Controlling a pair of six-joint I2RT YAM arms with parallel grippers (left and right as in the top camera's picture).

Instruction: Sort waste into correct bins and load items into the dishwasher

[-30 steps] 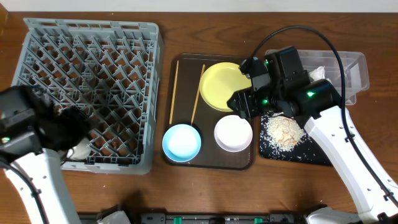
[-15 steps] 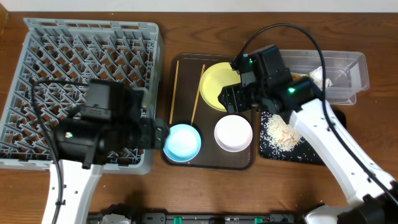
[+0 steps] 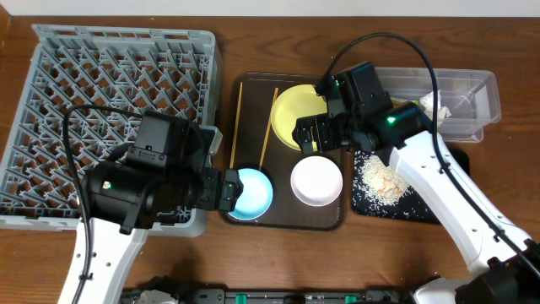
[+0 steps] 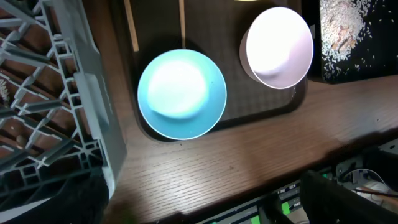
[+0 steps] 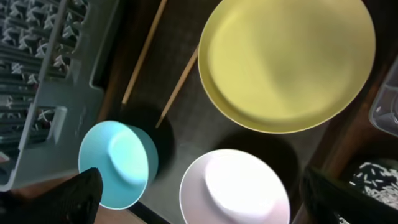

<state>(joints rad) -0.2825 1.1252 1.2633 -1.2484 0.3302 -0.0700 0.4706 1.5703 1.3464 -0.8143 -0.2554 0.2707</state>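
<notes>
The yellow plate (image 3: 297,111), light blue bowl (image 3: 253,192) and white bowl (image 3: 316,180) sit on the brown serving tray (image 3: 287,221). My left gripper (image 3: 223,190) is open and empty at the blue bowl's left edge; its wrist view shows the blue bowl (image 4: 181,93) and white bowl (image 4: 277,46) ahead of the open jaws (image 4: 205,205). My right gripper (image 3: 314,135) is open and empty above the plate's near edge, with the plate (image 5: 286,62), blue bowl (image 5: 118,163) and white bowl (image 5: 249,180) below its jaws (image 5: 214,199). The grey dish rack (image 3: 118,101) stands at the left. The cup and wrapper are hidden.
Two chopsticks (image 3: 236,122) lie on the serving tray left of the plate. The black tray (image 3: 422,211) holds rice grains (image 3: 381,179) at the right. The clear tub (image 3: 468,105) behind it holds a white tissue (image 3: 430,103). The table's front edge runs close below the serving tray.
My left arm swung right from the rack's front-left corner to the blue bowl. My right gripper moved left from the plate's right edge to the plate's near edge.
</notes>
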